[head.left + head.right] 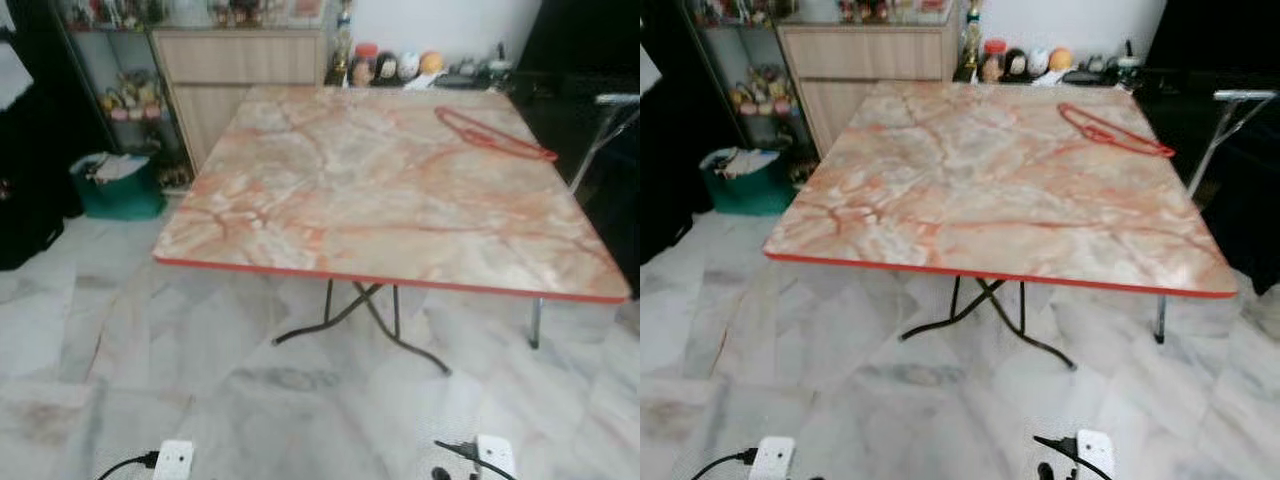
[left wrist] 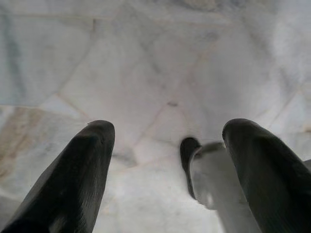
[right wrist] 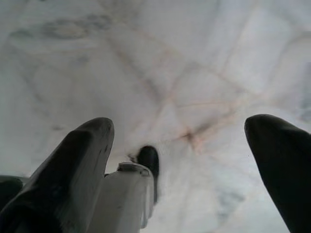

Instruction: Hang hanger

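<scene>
**On the far right of the table, a hanger waits to be fetched**

Near the table's far right corner lies the thin red wire hanger (image 1: 492, 134), flat on the pink-and-cream marbled tabletop with a red edge (image 1: 330, 200) — nothing else sits on the surface. Behind it, a light wooden cabinet (image 1: 240, 70) stands against the wall, small jars and figurines (image 1: 395, 66) beside it; a green bin (image 1: 118, 186) sits on the pale marble floor (image 1: 200, 380) to the left, and a metal stand (image 1: 1230, 110) rises off the table's right side.

Both arms hang low over the floor. The left gripper (image 2: 167, 141) has its black fingers spread with nothing between them, and the right gripper (image 3: 180, 141) is likewise parted and empty.

Judging from this, the approach has not begun. The hanger lies flat and far across the table — a reach from the near edge would likely fall short, and thin wire pressed against a smooth top may slide away from the fingers rather than lift
</scene>
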`<state>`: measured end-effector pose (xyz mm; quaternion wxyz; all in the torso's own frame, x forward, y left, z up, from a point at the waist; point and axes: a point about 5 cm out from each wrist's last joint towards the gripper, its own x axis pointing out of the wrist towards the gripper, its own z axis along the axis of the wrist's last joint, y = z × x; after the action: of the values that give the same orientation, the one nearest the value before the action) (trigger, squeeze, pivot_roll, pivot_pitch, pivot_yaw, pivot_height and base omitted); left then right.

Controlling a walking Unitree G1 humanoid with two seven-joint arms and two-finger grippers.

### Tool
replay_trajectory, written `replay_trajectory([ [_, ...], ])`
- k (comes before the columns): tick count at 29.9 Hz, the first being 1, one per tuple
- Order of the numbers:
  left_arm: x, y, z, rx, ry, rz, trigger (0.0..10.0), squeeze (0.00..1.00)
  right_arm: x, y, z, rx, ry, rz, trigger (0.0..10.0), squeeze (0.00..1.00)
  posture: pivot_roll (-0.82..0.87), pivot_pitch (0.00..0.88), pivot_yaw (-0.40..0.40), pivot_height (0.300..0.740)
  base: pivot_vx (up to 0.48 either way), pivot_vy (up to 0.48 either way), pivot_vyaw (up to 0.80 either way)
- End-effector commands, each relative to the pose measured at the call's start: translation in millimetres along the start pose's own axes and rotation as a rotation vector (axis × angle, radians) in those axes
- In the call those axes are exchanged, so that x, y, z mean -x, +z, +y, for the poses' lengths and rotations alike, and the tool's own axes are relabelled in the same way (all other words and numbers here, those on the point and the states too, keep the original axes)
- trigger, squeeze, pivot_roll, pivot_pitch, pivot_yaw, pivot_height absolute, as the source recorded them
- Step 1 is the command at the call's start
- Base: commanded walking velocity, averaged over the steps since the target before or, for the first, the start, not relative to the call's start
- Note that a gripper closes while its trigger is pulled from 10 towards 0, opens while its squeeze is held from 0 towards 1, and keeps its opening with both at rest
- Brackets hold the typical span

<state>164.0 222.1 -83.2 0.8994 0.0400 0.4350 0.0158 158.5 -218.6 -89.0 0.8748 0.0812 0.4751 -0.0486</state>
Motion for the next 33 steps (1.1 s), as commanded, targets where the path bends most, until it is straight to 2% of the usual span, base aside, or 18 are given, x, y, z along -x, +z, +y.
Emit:
replay_trajectory([
  [1, 2.3, -8.4, 2.5, -0.010, 0.003, 0.033, 10.0, 0.00, -1.3, 0.1, 5.9, -0.008, 0.015, -0.001, 10.0, 0.00, 0.00, 0.000, -0.015, 0.740, 0.000, -0.360, 0.00],
  [11, 3.3, -11.9, 2.0, -0.020, -0.004, 0.044, 10.0, 0.00, -1.1, -1.4, 6.5, 0.027, 0.022, 0.008, 10.0, 0.00, -0.01, 0.000, -0.009, 0.740, 0.000, -0.361, 0.00],
  [33, 3.2, -9.1, 7.2, -0.026, 0.001, 0.040, 10.0, 0.00, -2.0, 0.9, 9.6, -0.004, 0.018, -0.010, 10.0, 0.00, -0.01, 0.000, 0.003, 0.740, 0.000, -0.400, 0.00],
])
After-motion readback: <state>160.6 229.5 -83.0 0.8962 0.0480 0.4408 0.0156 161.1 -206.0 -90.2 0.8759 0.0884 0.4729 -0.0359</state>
